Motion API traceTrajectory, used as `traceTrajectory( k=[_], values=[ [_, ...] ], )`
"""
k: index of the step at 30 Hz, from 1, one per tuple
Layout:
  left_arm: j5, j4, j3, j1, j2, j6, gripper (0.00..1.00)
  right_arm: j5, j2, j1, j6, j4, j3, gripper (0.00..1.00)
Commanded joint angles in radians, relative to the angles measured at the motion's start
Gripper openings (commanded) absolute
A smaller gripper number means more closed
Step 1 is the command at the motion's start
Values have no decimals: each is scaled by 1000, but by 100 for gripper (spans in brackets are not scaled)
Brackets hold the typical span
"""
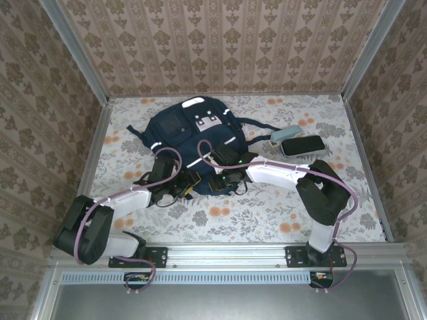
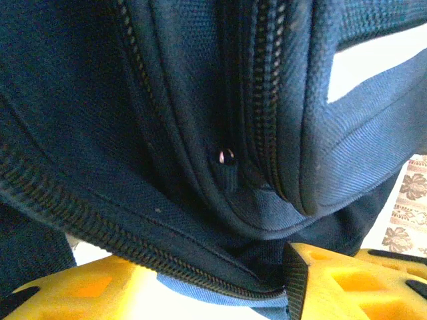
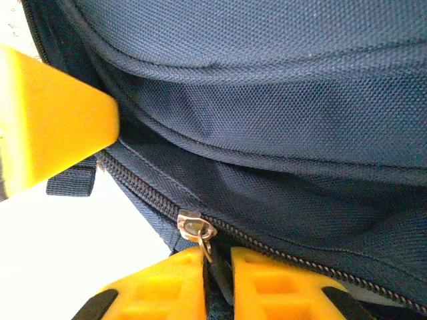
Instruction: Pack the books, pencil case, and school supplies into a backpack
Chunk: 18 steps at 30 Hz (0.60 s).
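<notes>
Opening the main zip looks to be the step in hand; the backpack (image 1: 190,130) lies flat on the worktop (image 1: 267,207), left of the middle and nearer the far edge, and both arms meet at the side of it that faces the near edge; a black case (image 1: 302,145), likely the pencil case, waits between the backpack and the right edge.

The right hand (image 3: 217,263) has its fingers drawn close together on the zip pull (image 3: 195,227), with the tab hanging down into the narrow slot between them and the slider just above the tips; the left hand (image 2: 220,270) has its fingers standing apart on either side of a fold of the zip lip, and whether they actually pinch that fold I cannot tell.

To do it well, I judge that the left hand should hold the fabric firm just beside the slider, so the track is taut; the right should draw along the line of the teeth, low and steady, not upward; a slack lip could bunch into the slider and jam it, or the small tab could slip out.
</notes>
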Motion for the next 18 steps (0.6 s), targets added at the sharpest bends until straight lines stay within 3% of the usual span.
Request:
traceTrajectory(
  k=[1, 10, 18],
  values=[
    [-46, 27, 25, -6, 26, 5, 51, -5, -28, 7, -12, -45, 19, 13],
    [-102, -27, 27, -6, 38, 39, 37, 80, -58, 33, -19, -92, 48, 1],
    [-130, -41, 24, -2, 61, 64, 18, 237, -71, 76, -55, -232, 131, 0]
  ],
)
